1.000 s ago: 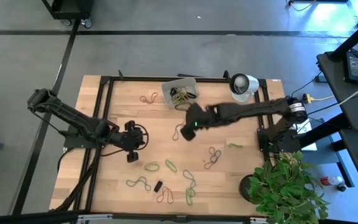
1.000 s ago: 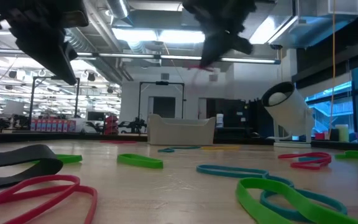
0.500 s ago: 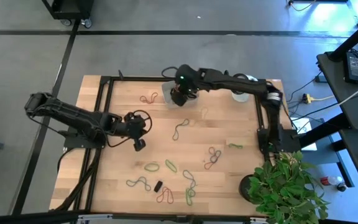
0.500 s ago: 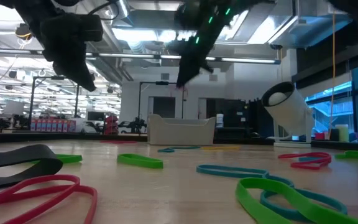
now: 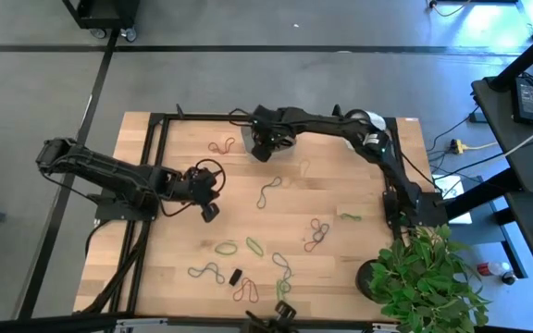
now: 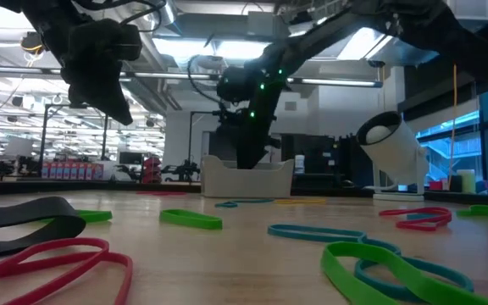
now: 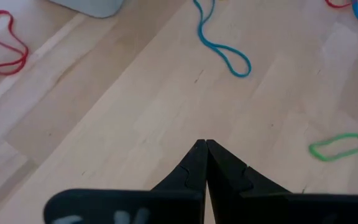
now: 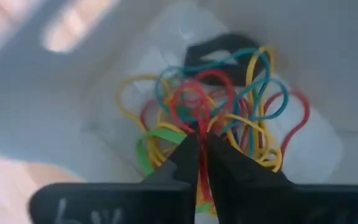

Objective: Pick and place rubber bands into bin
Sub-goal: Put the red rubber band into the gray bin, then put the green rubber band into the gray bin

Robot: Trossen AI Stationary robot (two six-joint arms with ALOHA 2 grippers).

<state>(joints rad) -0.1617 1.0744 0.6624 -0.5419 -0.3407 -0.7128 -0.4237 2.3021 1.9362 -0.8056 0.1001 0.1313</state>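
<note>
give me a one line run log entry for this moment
right pincer: over bin, red band at its tips, above band pile | left pincer: shut, empty, above bare table | loose bands left on table

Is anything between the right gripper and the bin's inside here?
Nothing visible. The right gripper hangs directly over the translucent greyish-white plastic bin, jaws slightly parted above the tangled pile of coloured rubber bands inside.

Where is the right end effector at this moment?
In the high view the right end effector is at the table's far edge, down inside the bin, just above the pile of rubber bands seen in its wrist view.
</note>
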